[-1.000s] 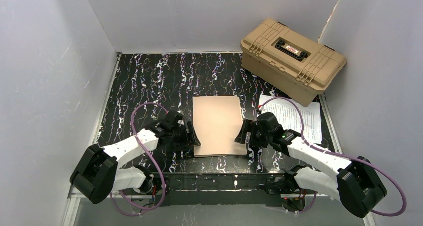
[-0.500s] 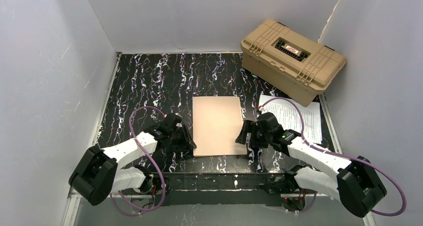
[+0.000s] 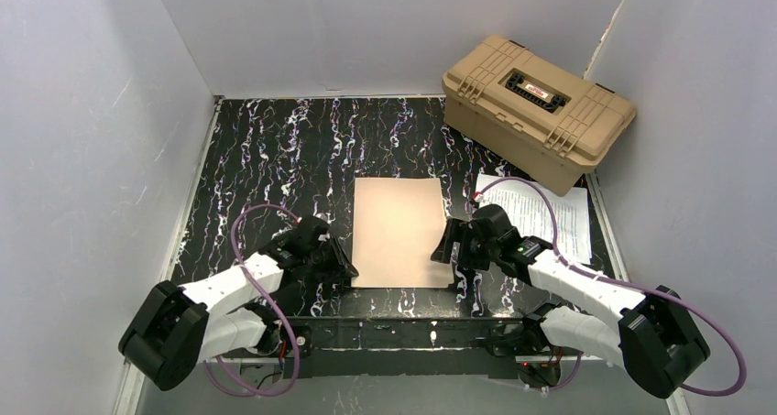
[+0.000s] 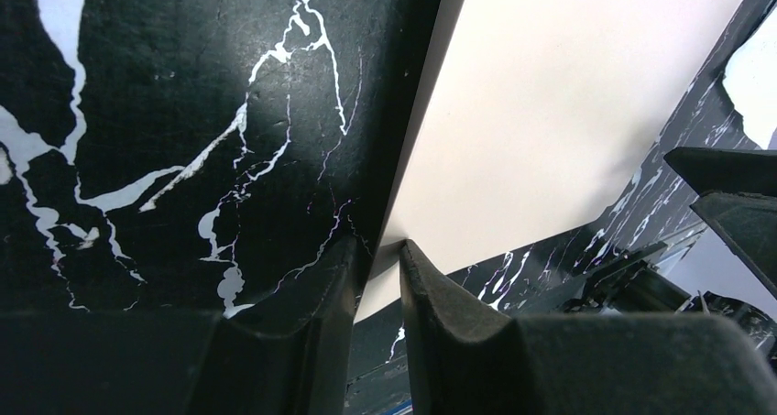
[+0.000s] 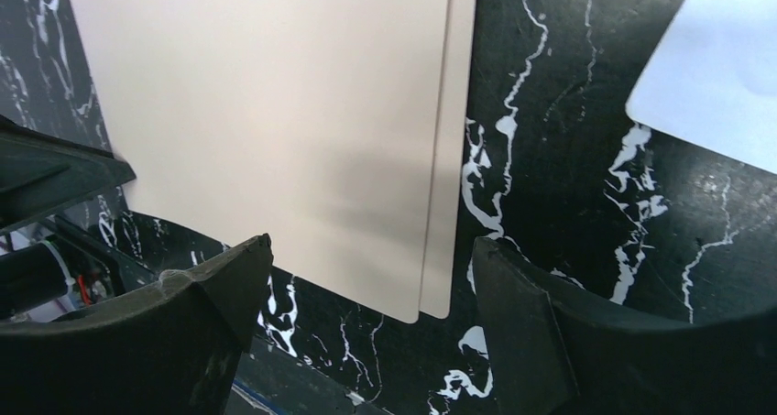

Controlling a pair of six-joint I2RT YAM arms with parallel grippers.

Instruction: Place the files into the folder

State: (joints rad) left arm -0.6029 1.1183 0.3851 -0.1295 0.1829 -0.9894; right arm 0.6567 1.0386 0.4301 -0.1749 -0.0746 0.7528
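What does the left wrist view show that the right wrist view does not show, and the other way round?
Only the left wrist view: the left pincer up close, fingers almost together around the folder's left edge; whether it grips yet is unclear.
Only the right wrist view: the right pincer up close, wide open over the folder's near right corner, where two offset layers show, and a clear corner of white paper.
Both: the tan folder and the black marbled table.
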